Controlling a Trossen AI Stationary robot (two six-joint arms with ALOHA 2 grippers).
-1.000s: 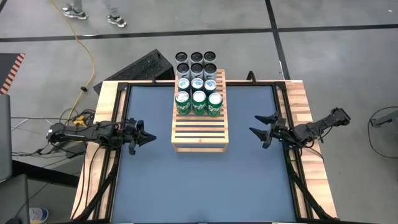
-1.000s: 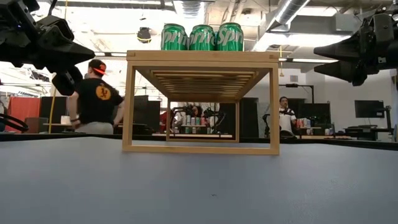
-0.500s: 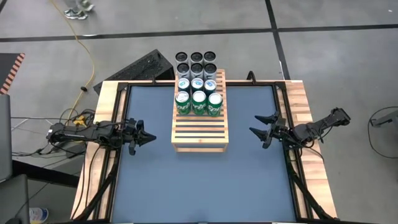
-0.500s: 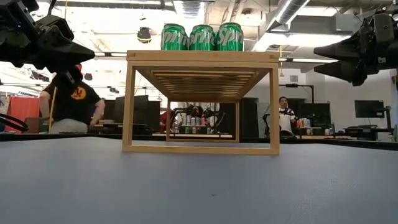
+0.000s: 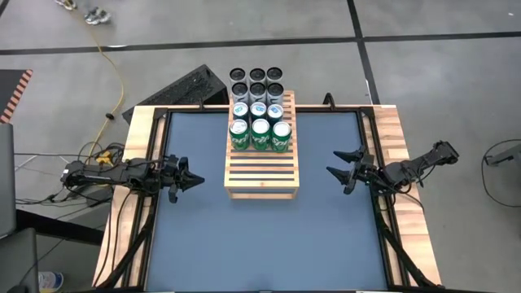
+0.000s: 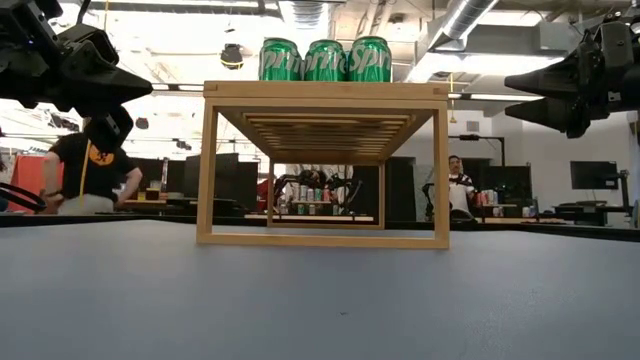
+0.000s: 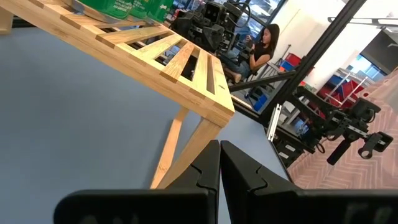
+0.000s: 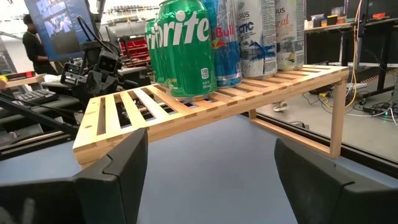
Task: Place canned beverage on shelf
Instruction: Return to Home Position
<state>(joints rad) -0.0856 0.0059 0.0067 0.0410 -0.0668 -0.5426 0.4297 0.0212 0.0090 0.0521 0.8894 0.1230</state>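
Observation:
The slatted wooden shelf [image 5: 261, 150] stands on the blue table, its legs on the surface [image 6: 205, 236]. Rows of cans stand on its far half: three green cans [image 5: 260, 134] nearest, blue-and-silver cans [image 5: 259, 111] behind them, dark-topped cans [image 5: 257, 81] at the far end. The green cans [image 8: 183, 46] stand upright on the slats. My left gripper [image 5: 195, 181] hovers shut at the table's left edge, holding nothing. My right gripper [image 5: 335, 163] hovers open at the right edge, with nothing between its fingers.
The shelf's near half [image 5: 261, 172] is bare slats. Blue table surface [image 5: 260, 236] lies open in front of and beside the shelf. A wooden border [image 5: 407, 187] frames the table. A person [image 6: 85, 170] walks in the room behind; another sits farther back [image 6: 460, 190].
Both arms have kept still. The person behind the table has walked toward the picture's left in the low view.

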